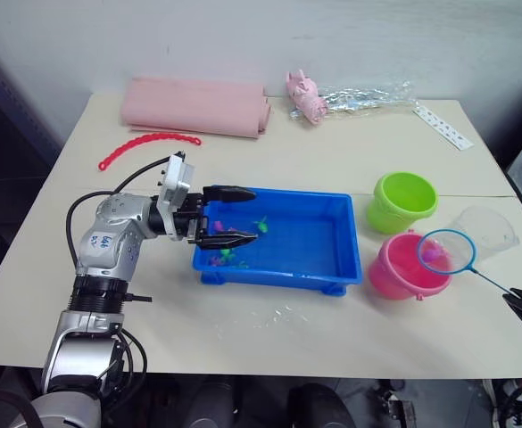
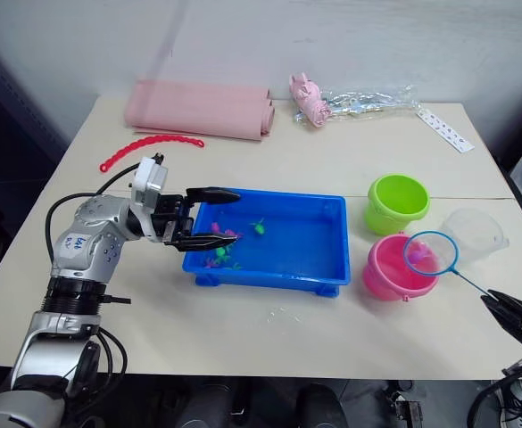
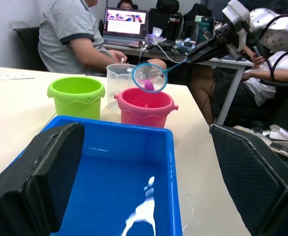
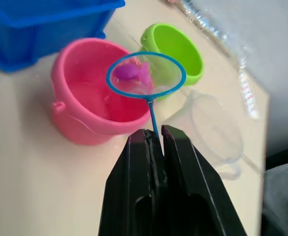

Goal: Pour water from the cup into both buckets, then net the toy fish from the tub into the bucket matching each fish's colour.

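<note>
Right pincer (image 4: 156, 142) pinching net (image 4: 146, 73) handle, pink fish (image 4: 126, 72) over pink bucket (image 4: 84, 103) at frame right — sloppy tip drops it on surface; left pincer (image 1: 229, 216) spread over tub (image 1: 332, 267).

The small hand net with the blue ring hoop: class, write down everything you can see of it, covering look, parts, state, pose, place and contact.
The small hand net has a round blue ring hoop, clear mesh and a thin blue straight handle. The right gripper is shut on the handle's end, holding the net off the table. The hoop hangs over the far rim of the hot pink round plastic bucket, with the lime green plastic bucket beyond it. One pink-magenta toy fish lies in the mesh.
</note>
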`<control>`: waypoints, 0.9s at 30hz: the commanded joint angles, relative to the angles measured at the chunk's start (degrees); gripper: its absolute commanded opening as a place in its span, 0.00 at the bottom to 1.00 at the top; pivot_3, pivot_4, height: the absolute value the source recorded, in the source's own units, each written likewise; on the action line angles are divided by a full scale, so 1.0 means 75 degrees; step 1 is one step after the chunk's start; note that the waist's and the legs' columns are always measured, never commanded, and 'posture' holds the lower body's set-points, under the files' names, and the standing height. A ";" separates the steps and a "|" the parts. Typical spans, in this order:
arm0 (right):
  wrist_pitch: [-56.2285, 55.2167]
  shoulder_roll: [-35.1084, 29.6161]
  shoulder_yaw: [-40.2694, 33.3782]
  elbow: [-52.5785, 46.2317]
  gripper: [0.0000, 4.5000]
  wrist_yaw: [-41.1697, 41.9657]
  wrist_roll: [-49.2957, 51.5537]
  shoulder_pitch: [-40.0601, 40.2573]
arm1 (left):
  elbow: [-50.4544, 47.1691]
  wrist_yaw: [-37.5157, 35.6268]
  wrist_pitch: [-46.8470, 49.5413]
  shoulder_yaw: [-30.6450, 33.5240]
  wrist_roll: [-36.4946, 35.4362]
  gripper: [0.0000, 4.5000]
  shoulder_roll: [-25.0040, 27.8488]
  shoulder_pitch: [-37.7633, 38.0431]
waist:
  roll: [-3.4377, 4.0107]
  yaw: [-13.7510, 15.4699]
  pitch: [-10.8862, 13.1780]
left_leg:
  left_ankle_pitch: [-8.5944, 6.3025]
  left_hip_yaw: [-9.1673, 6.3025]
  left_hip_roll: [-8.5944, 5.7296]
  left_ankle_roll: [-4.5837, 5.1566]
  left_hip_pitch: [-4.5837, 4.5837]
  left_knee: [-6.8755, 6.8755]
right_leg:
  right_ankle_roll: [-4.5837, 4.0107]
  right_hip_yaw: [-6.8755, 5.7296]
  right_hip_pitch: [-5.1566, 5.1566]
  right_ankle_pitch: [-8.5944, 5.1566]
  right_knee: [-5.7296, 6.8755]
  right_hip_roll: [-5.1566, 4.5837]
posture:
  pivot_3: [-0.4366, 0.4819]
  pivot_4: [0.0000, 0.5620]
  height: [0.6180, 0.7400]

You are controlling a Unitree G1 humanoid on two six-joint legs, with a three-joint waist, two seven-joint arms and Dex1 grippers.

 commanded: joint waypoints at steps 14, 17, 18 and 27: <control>-0.5581 -0.0343 -0.0333 0.1344 0.00 -0.3743 -0.5365 -0.0338 | -0.0341 -0.0167 -0.0333 -0.0056 -0.0212 0.99 -0.0402 -0.0020 | 0.0007 0.0002 -0.0004 | 0.0003 -0.0002 0.0000 -0.0005 -0.0001 -0.0001 | -0.0001 0.0003 0.0000 -0.0001 -0.0003 0.0002 | 0.48 0.27 1.00; -0.5837 -0.0318 -0.0467 0.1278 0.00 -0.4308 -0.5818 -0.0279 | -0.0347 -0.0126 -0.0340 -0.0082 -0.0214 0.99 -0.0463 -0.0008 | 0.0008 0.0001 -0.0004 | 0.0003 -0.0001 0.0000 -0.0005 -0.0001 -0.0001 | -0.0001 0.0005 0.0000 -0.0001 -0.0003 0.0002 | 0.48 0.27 1.00; -0.5934 -0.0275 -0.0568 0.1202 0.00 -0.4542 -0.6066 -0.0305 | -0.0344 -0.0109 -0.0348 -0.0091 -0.0210 0.99 -0.0481 -0.0005 | 0.0008 0.0001 -0.0004 | 0.0003 -0.0001 -0.0001 -0.0005 -0.0001 -0.0001 | -0.0001 0.0005 0.0000 -0.0001 -0.0003 0.0002 | 0.48 0.27 1.00; -0.5735 -0.0373 -0.0372 0.0825 0.00 -0.5498 -0.7018 0.0061 | -0.0264 -0.0064 -0.0392 -0.0228 -0.0156 0.99 -0.0648 -0.0106 | 0.0013 0.0001 -0.0007 | 0.0004 -0.0002 0.0000 -0.0007 0.0000 -0.0003 | -0.0003 0.0010 0.0000 -0.0002 0.0000 0.0003 | 0.48 0.27 1.00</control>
